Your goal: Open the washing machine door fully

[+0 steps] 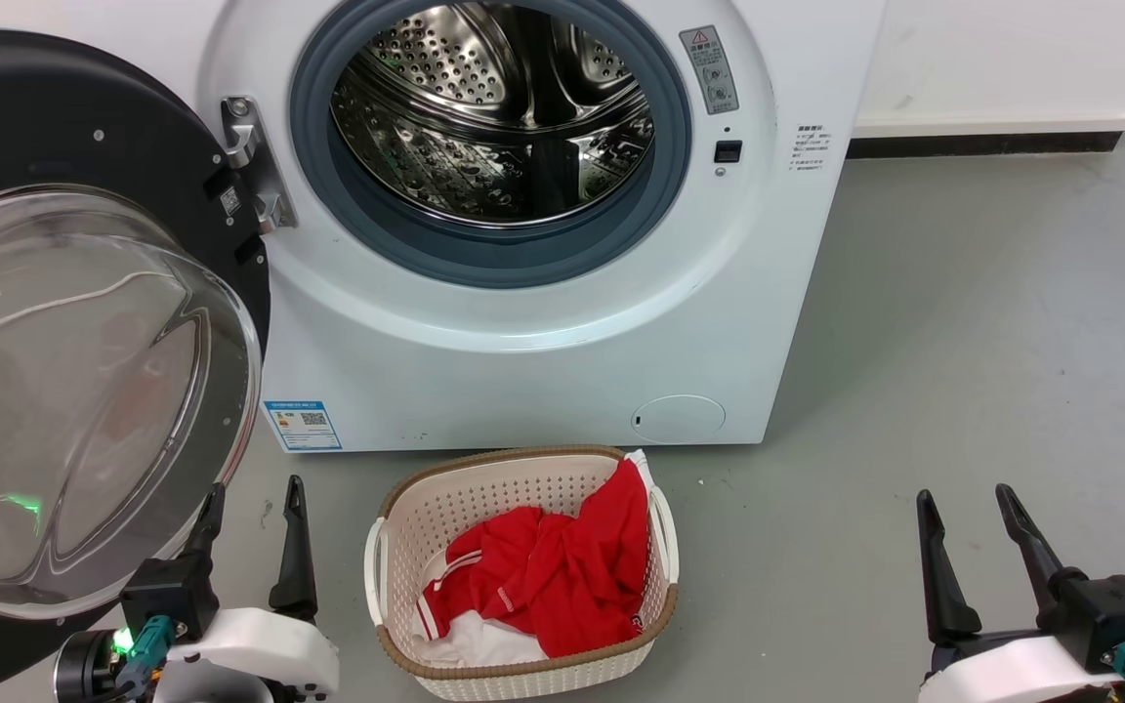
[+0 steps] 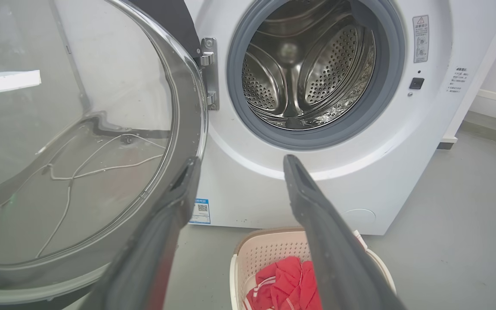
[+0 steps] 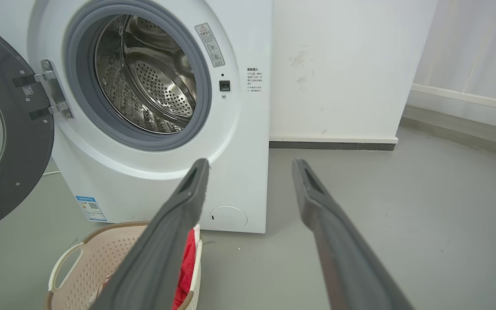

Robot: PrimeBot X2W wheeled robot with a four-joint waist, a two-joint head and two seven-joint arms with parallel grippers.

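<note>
The white washing machine (image 1: 543, 371) stands ahead with its grey-rimmed porthole and steel drum (image 1: 494, 107) exposed. The washing machine door (image 1: 84, 391), black with a bulging clear glass bowl, hangs swung out to the left on its metal hinge (image 1: 252, 161). My left gripper (image 1: 250, 498) is open, low at the left, its left finger right beside the glass bowl's lower rim. In the left wrist view the door (image 2: 71, 142) fills the left side, next to my open left gripper (image 2: 239, 163). My right gripper (image 1: 971, 503) is open at the lower right, holding nothing.
A beige perforated laundry basket (image 1: 523, 493) with red and white clothes (image 1: 553, 576) sits on the grey floor in front of the machine, between my grippers. A white wall with dark skirting (image 1: 992, 122) runs behind at the right. Open floor lies to the right.
</note>
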